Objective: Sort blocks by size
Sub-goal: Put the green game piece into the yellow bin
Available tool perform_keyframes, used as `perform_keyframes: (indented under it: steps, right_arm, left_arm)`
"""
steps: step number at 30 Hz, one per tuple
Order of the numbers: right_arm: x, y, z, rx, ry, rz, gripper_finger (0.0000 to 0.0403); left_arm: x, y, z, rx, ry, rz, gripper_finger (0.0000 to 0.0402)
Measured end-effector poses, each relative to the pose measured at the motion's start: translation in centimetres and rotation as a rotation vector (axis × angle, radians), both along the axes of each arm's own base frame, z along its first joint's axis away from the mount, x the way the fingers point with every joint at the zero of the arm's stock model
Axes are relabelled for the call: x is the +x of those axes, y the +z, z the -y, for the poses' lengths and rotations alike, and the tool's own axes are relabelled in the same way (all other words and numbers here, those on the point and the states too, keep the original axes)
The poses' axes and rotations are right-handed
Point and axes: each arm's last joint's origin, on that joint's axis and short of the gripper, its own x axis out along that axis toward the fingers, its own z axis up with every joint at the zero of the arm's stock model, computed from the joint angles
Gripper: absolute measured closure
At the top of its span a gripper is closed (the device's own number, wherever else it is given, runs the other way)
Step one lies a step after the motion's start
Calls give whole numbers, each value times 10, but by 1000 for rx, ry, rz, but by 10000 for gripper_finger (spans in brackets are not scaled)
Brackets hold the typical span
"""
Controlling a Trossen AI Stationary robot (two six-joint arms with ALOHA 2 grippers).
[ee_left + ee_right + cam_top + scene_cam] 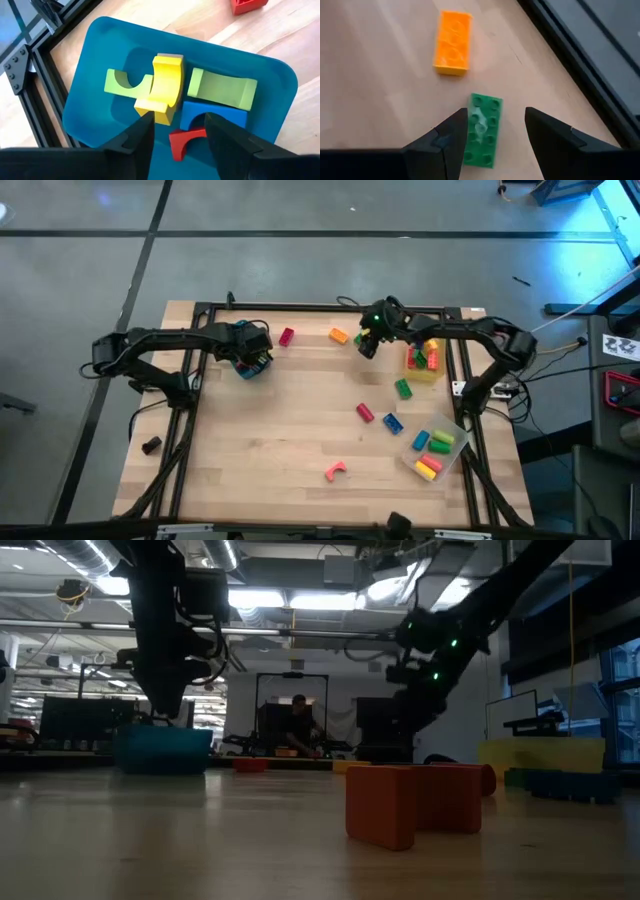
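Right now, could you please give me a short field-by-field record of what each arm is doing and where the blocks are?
left gripper: open, above the teal tray
teal tray contents: yellow arch, two green arches, blue arch, red arch
right gripper: open, over a green brick on the table
near it: orange brick, apart from the green one
yellow tray: holds several blocks
clear tray: holds several blocks
loose on table: pink arch

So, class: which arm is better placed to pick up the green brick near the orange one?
The right. Its gripper hangs open directly over the green brick, while the left gripper hovers above the teal tray.
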Motion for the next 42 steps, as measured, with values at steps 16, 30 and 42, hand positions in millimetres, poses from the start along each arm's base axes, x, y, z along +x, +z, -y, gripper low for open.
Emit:
perform_keyframes:
  steps: [16,30,42]
  right_arm:
    - [16,-42,17,51,-29,-123,203]
    - [12,-43,13,95,-19,-169,259]
    - [0,35,5,197,23,-367,250]
  left_arm:
    - [0,0,0,-3,0,4,245]
    - [1,0,0,-1,19,20,245]
    - [5,1,-1,-10,15,70,245]
